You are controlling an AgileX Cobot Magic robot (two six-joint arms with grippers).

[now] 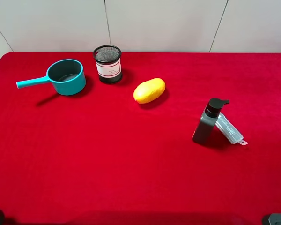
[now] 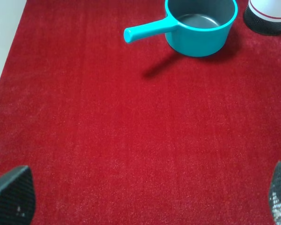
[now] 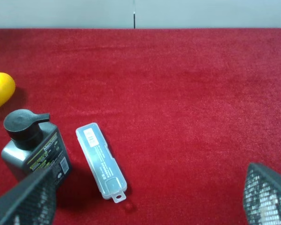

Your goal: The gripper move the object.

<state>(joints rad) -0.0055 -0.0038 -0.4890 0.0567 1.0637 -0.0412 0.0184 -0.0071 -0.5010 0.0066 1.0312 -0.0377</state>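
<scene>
The black wire-mesh cup (image 1: pixel 107 64) with a white label stands upright at the back left of the red table. Only its lower edge (image 2: pixel 269 16) shows in the left wrist view. My left gripper (image 2: pixel 145 199) is open and empty, high over bare red cloth near the table's front left, well short of the cup. Its fingertips (image 2: pixel 11 197) show at the frame's corners. My right gripper (image 3: pixel 145 199) is open and empty near the front right, far from the cup. In the exterior high view only dark bits of the arms show at the bottom corners.
A teal handled pot (image 1: pixel 65 77) sits just left of the cup, also in the left wrist view (image 2: pixel 201 23). A yellow fruit (image 1: pixel 149 90) lies right of the cup. A dark grey pump bottle (image 1: pixel 208 121) and a clear plastic case (image 1: pixel 229 129) stand at the right.
</scene>
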